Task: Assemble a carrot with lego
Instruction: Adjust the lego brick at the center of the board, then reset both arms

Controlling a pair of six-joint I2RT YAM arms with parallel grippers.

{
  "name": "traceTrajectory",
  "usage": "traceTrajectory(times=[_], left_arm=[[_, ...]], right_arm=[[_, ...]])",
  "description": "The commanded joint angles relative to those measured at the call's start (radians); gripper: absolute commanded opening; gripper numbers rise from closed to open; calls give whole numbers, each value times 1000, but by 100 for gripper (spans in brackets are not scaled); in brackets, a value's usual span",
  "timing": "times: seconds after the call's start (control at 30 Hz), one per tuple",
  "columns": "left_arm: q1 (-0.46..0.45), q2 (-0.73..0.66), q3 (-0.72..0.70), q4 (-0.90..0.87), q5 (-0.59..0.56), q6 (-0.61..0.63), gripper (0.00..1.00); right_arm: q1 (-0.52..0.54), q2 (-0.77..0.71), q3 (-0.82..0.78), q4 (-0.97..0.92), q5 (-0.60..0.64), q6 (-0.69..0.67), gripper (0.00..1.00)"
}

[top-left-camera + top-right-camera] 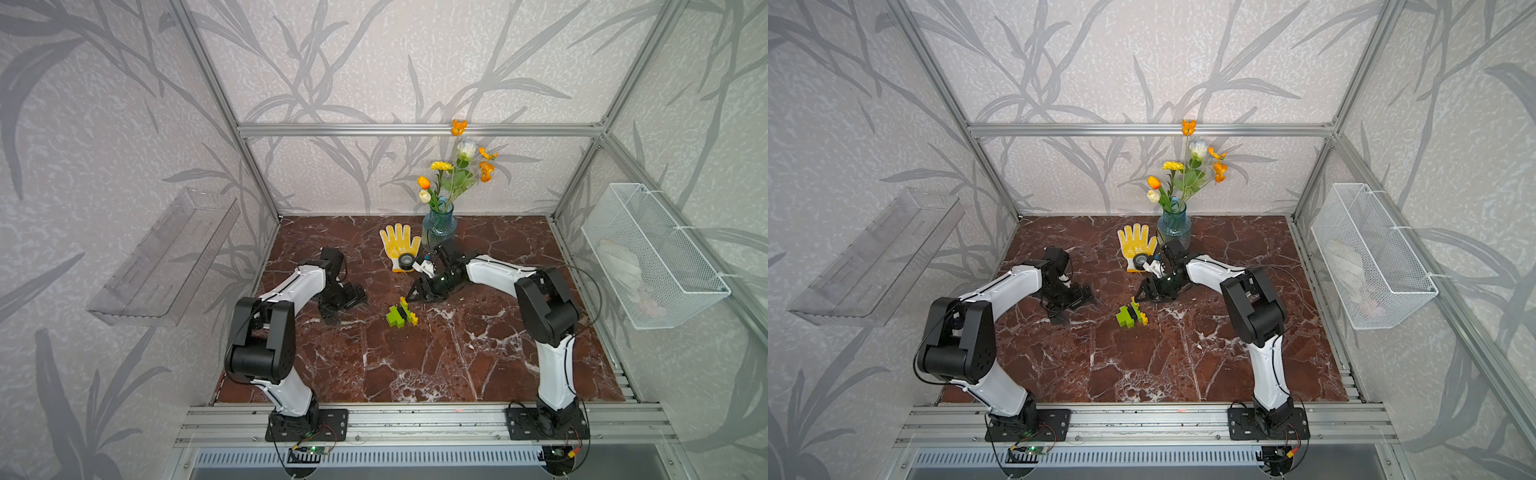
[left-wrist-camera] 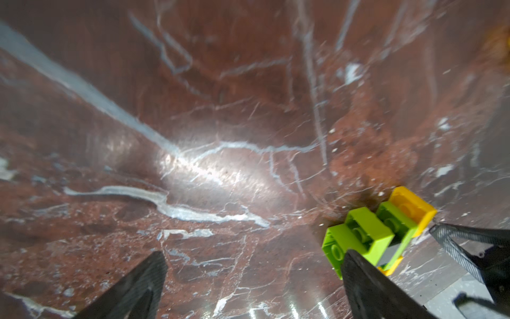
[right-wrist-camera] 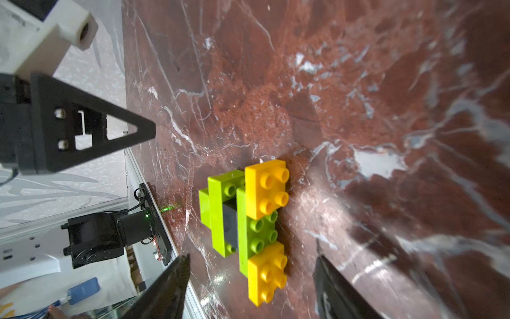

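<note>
The carrot (image 1: 401,312), a joined cluster of lime-green, black and yellow-orange bricks, is seen lying free on the bench (image 1: 457,365), in front of the yellow glove (image 1: 399,243) and well apart from it. The right jaws are held spread between glove and carrot, with nothing pinched. The left jaws are likewise spread wide and empty, off to the glove's front left.

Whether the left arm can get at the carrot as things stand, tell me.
Probably yes: the carrot lies free on the table beside the open left tool, with nothing between them.
</note>
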Motion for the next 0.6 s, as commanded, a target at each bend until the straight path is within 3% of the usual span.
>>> traceTrajectory(times=[0.0, 0.1, 0.23, 0.37, 0.47, 0.57], left_arm=[[-3, -26, 92, -22, -69, 55, 100], [-1, 3, 141, -9, -129, 139, 100], [19, 51, 175, 42, -172, 178, 100], [44, 40, 175, 141, -265, 251, 100], [52, -11, 108, 270, -360, 319, 100], [56, -95, -57, 503, -481, 413, 100]], right_arm=[[-34, -128, -38, 15, 120, -36, 80], [-75, -196, -87, 41, 202, -55, 89], [-123, -258, -141, 44, 329, -118, 92], [-175, -403, -315, 215, 454, -147, 95], [-182, -527, -477, 377, 615, -195, 99], [-194, -600, -576, 477, 698, -258, 99]])
